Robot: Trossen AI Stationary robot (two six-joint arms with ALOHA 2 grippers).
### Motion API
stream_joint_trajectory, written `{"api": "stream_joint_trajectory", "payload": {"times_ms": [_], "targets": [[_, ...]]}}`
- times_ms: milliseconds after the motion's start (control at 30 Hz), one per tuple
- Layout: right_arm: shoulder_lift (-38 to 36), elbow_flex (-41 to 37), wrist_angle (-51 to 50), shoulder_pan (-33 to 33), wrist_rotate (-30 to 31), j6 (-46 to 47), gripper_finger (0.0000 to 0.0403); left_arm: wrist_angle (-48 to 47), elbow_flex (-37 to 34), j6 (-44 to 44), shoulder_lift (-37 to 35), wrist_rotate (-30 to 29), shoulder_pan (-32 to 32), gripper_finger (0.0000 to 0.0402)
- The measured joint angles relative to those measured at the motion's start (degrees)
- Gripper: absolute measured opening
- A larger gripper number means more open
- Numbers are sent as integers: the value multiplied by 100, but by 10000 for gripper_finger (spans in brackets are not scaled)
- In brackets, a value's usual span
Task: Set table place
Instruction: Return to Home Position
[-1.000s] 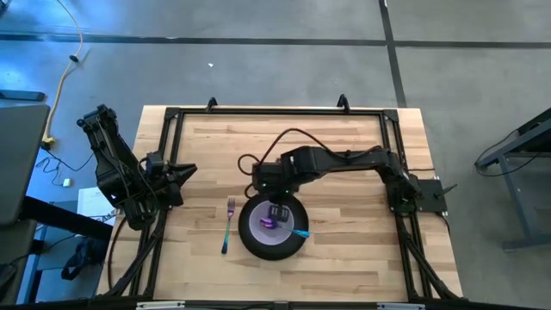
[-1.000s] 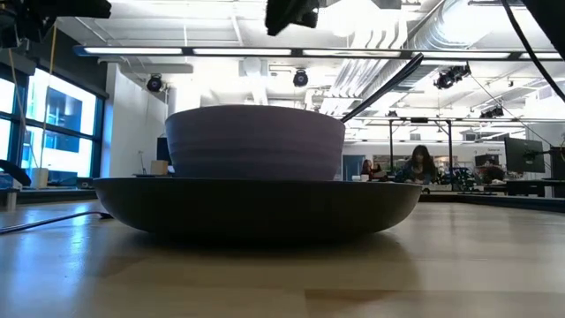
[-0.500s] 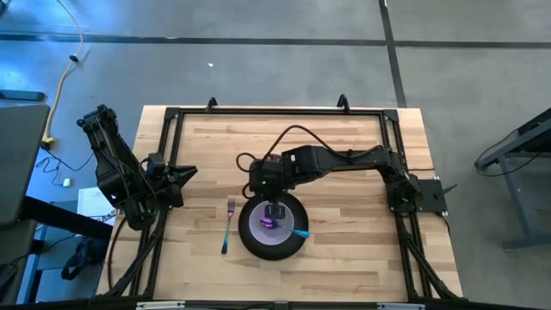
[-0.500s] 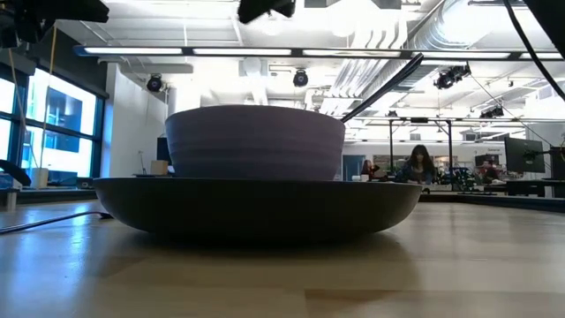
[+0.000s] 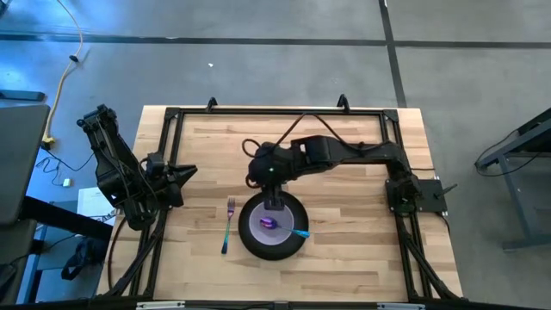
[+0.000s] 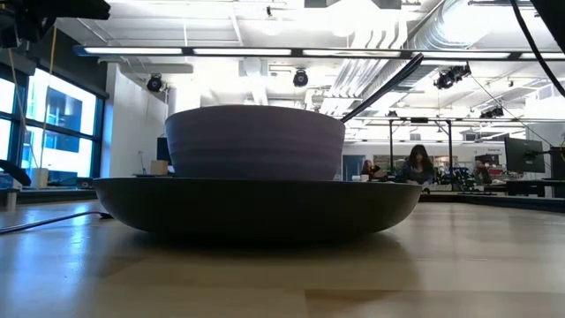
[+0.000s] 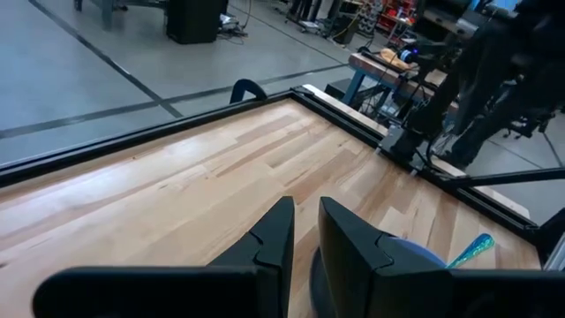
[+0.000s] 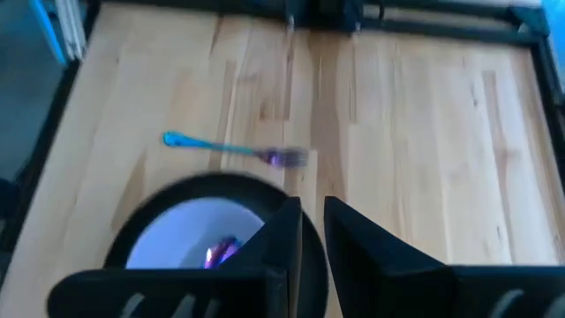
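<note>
Your right gripper (image 5: 273, 203) hangs over the far rim of the black plate (image 5: 251, 244), with its fingers pressed almost together and holding nothing. The lavender bowl (image 5: 258, 226) stands on the plate with the spoon (image 5: 297, 232) in it, and the fork (image 5: 227, 226) lies on the table (image 5: 344, 258) just beside the plate. Your left gripper (image 5: 191, 170) waits closed at the table's left edge.

Table (image 5: 344, 258) smooth pale wood; rail frame (image 5: 275, 112) black metal; plate (image 6: 256, 210), bowl (image 6: 256, 141) matt.
</note>
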Motion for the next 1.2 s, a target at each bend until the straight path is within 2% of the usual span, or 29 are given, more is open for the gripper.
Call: {"api": "stream_joint_trajectory", "payload": {"times_ms": [467,600,733,900,1067,1200], "targets": [[-464,-11,373,7,-5,-145,44,103,0,0,0,-295,0,46],[-741,-397,705,4,-11,-210,44,105,-1,-1,0,-312,0,46],[-1349,-1550,1568,4,-7,-112,44,124,0,-2,0,-314,0,46],[-2615,-3739,3372,4,-6,256,44,121,0,-1,2,-337,0,46],[-3916,-5637,5156,9,-7,524,44,120,0,7,2,-898,0,46],[-4676,-6657,6025,9,-6,659,44,107,0,5,0,-1359,0,46]]}}
